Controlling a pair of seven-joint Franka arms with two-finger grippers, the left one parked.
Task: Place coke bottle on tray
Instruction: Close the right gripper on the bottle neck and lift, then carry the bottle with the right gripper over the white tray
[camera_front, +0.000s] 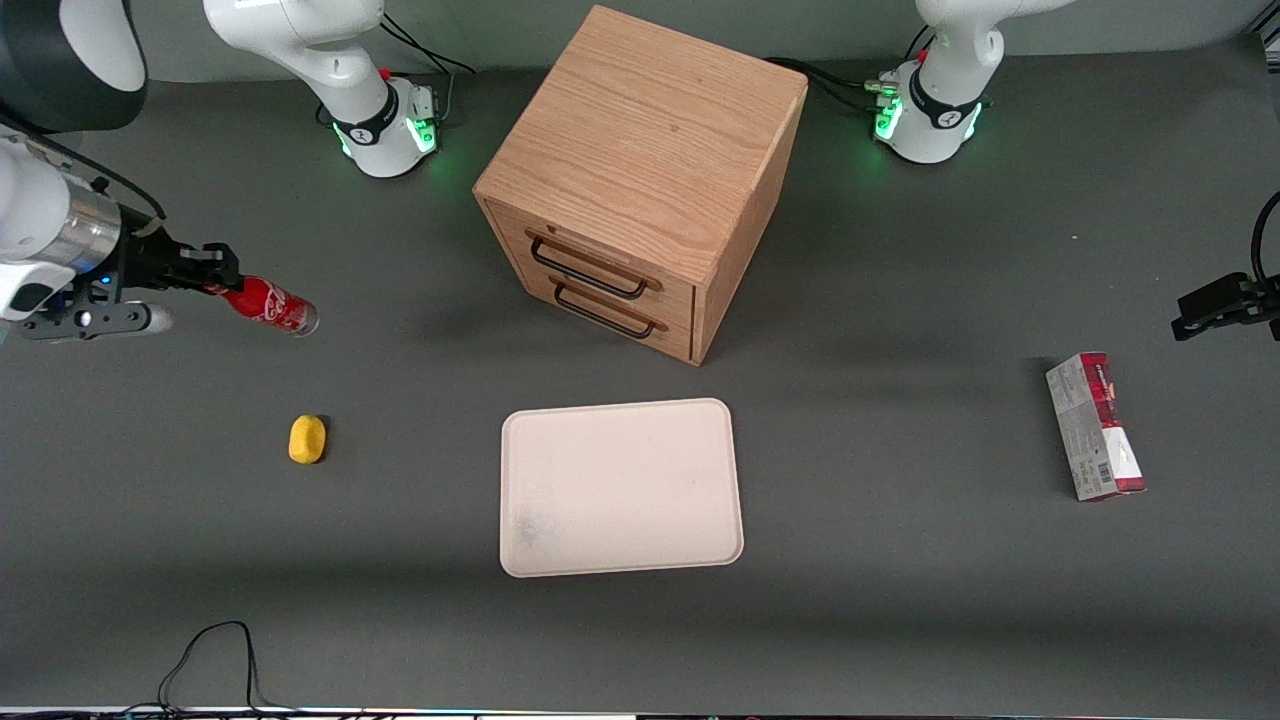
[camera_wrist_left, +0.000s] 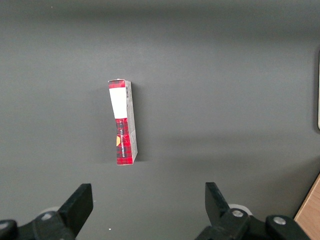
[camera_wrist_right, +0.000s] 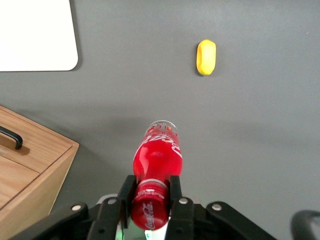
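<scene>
— Dark grey table (camera_front: 900, 600) first, then what?
— Wooden drawer cabinet (camera_front: 640, 180) at upper centre, off-white tray (camera_front: 620, 487) at lower centre.
— And the coke bottle (camera_front: 268, 305)?
— At the frame's left edge, off the tray, its neck pinched between the gripper (camera_front: 205, 270) fingers (camera_wrist_right: 175, 187).

Robot lab: bench-mounted arms, cables.

The tool (camera_wrist_right: 150, 192) clamps the coke bottle (camera_wrist_right: 156, 160) by its neck, held upright.
</scene>
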